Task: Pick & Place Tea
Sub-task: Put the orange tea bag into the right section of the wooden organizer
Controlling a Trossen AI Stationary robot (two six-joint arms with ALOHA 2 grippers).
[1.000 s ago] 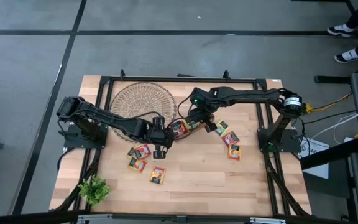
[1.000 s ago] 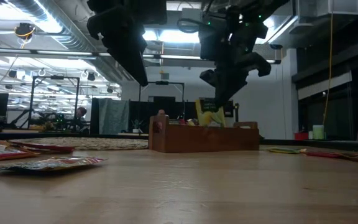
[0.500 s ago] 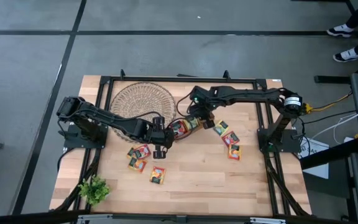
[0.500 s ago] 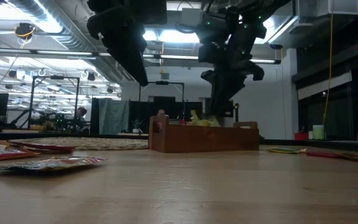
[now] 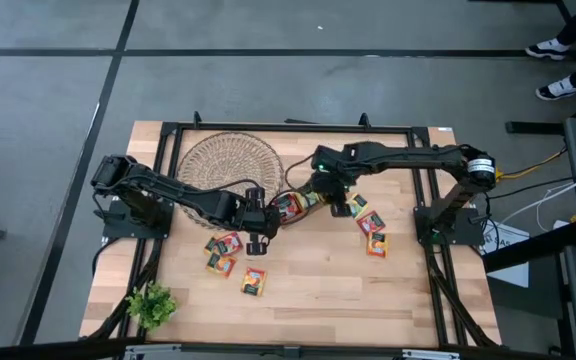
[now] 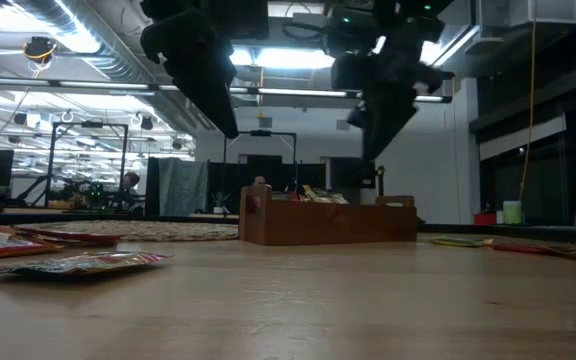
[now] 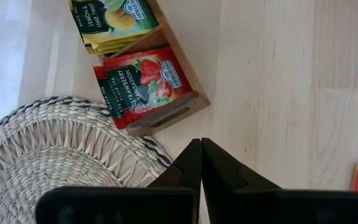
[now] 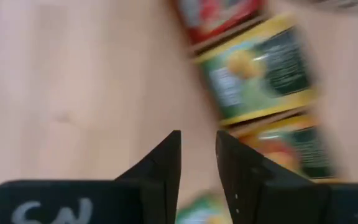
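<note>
A narrow wooden tray lies mid-table beside the wicker dish. In it lie tea sachets: a red one, a yellow one and an orange one. More tea lies loose on the table, left of centre and to the right. My right gripper hangs open above the table at the tray's right end, holding nothing. My left gripper hovers shut and empty, high over the tray's left end.
A small green plant stands at the near left corner. The black frame rails run along the table's far edge and sides. Bare wood lies across the near middle.
My right gripper has opened and let go of a yellow sachet, which stood upright in the tray and now lies down inside it. The gripper has then risen and drawn back toward the table's right edge.
</note>
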